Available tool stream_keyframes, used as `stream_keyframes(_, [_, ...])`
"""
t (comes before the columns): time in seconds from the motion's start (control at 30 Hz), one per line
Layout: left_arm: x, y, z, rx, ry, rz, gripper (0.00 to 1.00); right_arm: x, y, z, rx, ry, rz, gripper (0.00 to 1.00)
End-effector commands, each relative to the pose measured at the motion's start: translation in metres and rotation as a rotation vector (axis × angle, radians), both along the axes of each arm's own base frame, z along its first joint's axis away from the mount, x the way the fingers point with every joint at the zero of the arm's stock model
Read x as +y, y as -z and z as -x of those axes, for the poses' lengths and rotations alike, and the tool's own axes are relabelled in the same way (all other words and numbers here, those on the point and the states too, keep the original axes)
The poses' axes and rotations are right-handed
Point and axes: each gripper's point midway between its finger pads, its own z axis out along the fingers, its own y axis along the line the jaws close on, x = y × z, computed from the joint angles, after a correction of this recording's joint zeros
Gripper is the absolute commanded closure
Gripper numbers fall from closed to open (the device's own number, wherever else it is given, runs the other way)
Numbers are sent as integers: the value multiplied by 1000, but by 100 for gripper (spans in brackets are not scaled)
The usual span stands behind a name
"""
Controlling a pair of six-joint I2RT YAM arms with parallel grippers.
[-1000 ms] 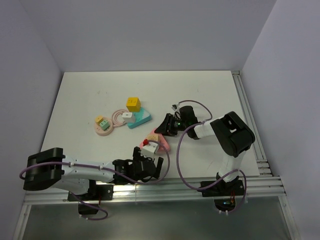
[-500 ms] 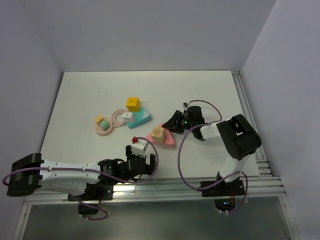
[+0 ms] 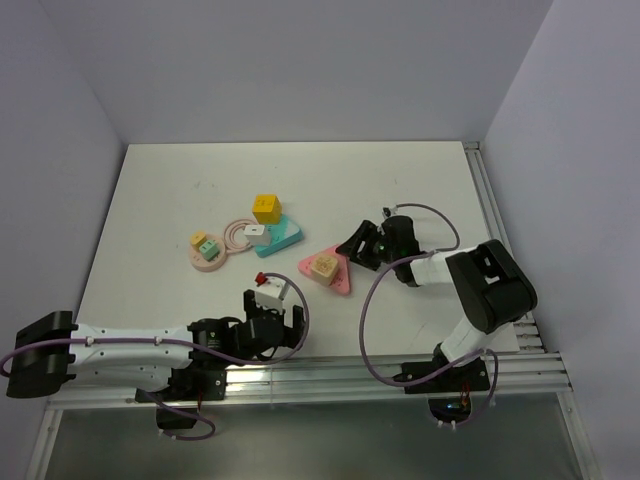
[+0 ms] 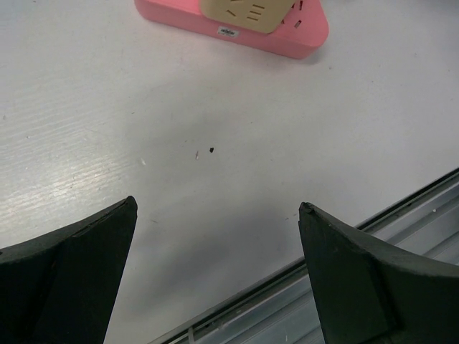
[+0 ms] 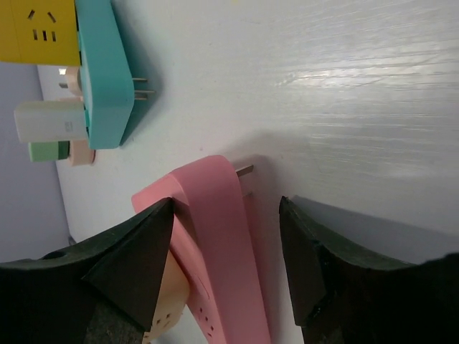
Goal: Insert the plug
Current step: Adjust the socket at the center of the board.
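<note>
Mint-green, the small rectangular plastic plug [image 3: 210, 247] is seen on a round pink base [image 3: 207, 263], ungrasped. The right gripper [image 3: 350, 252] is spread around the pink triangular socket block [image 3: 337, 272]; the left gripper [image 4: 216, 206] is spread, empty. A reach to the plug is judged next.

White arms [image 3: 130, 345], black joints [image 3: 490, 285], purple cables [image 3: 361, 325]

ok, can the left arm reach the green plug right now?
Probably yes: the left claw is open and empty, and only bare table lies between it and the green plug on its pink disc.
</note>
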Motion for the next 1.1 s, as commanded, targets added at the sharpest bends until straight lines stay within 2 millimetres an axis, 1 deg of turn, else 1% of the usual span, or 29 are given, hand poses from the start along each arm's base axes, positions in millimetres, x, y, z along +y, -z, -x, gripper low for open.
stream_keyframes(0.0, [5, -7, -7, -13, -51, 19, 1, -23, -9, -9, -49, 74, 55, 32])
stream_keyframes(0.07, [9, -10, -10, -13, -87, 31, 0, -33, -12, -12, -59, 95, 73, 30])
stream_keyframes(0.1, [11, -14, -12, -14, -103, 50, 0, -36, -20, -14, -83, 104, 75, 30])
stream_keyframes(0.13, [13, -14, -13, -12, -110, 53, 0, -40, -22, -15, -94, 110, 91, 29])
stream_keyframes(0.17, [15, -15, -15, -12, -114, 62, 1, -43, -23, -15, -96, 121, 107, 26])
stream_keyframes(0.2, [16, -21, -16, -16, -119, 90, 1, -44, -31, -16, -118, 122, 109, 25])
stream_keyframes(0.23, [19, -21, -17, -14, -130, 103, 0, -46, -31, -14, -112, 121, 128, 23])
stream_keyframes(0.27, [21, -23, -20, -9, -139, 122, 0, -48, -37, -17, -127, 132, 137, 23])
stream_keyframes(0.3, [23, -30, -22, -12, -146, 156, 1, -50, -46, -17, -149, 136, 136, 23])
stream_keyframes(0.33, [26, -30, -23, -6, -152, 170, 1, -50, -51, -15, -163, 131, 145, 23])
stream_keyframes(0.37, [28, -32, -29, 3, -172, 196, 0, -52, -55, -14, -180, 134, 150, 25])
stream_keyframes(0.4, [29, -39, -31, 2, -173, 233, 1, -52, -72, -13, -227, 133, 143, 28])
stream_keyframes(0.43, [30, -41, -33, -2, -163, 243, 1, -52, -75, -10, -242, 120, 159, 34])
stream_keyframes(0.47, [33, -45, -41, -6, -185, 265, 1, -48, -83, -7, -264, 103, 165, 37])
stream_keyframes(0.5, [30, -51, -42, -1, -174, 302, 0, -46, -95, -5, -296, 99, 169, 40])
stream_keyframes(0.53, [30, -54, -46, 4, -189, 323, 1, -44, -94, 0, -292, 70, 192, 47])
stream_keyframes(0.57, [34, -55, -54, 12, -225, 336, 1, -38, -104, 1, -312, 52, 192, 49])
stream_keyframes(0.6, [35, -50, -57, 36, -244, 326, 1, -28, -109, 8, -325, 11, 188, 52])
stream_keyframes(0.63, [32, -54, -61, 54, -255, 346, 1, -25, -109, 13, -323, -20, 202, 56])
stream_keyframes(0.67, [35, -53, -69, 61, -274, 343, 1, -19, -116, 16, -341, -44, 193, 60])
stream_keyframes(0.7, [23, -53, -70, 101, -226, 342, 1, -10, -118, 23, -347, -85, 186, 64])
stream_keyframes(0.73, [25, -52, -80, 105, -236, 330, 1, -7, -122, 26, -351, -108, 192, 70])
stream_keyframes(0.77, [22, -51, -84, 121, -235, 327, 1, -2, -121, 30, -348, -135, 190, 72])
stream_keyframes(0.8, [15, -49, -91, 144, -233, 311, 1, 5, -122, 36, -353, -168, 184, 75])
stream_keyframes(0.83, [9, -49, -93, 163, -212, 314, 1, 9, -121, 40, -347, -189, 191, 79])
stream_keyframes(0.9, [3, -48, -103, 182, -211, 312, 1, 16, -122, 45, -350, -218, 188, 80])
stream_keyframes(0.93, [-4, -58, -109, 166, -188, 357, 0, 22, -121, 50, -353, -245, 188, 84])
stream_keyframes(0.97, [-7, -60, -112, 165, -182, 369, 0, 23, -119, 51, -350, -249, 195, 85])
stream_keyframes(1.07, [-10, -69, -122, 154, -186, 402, 0, 29, -112, 58, -336, -276, 201, 87])
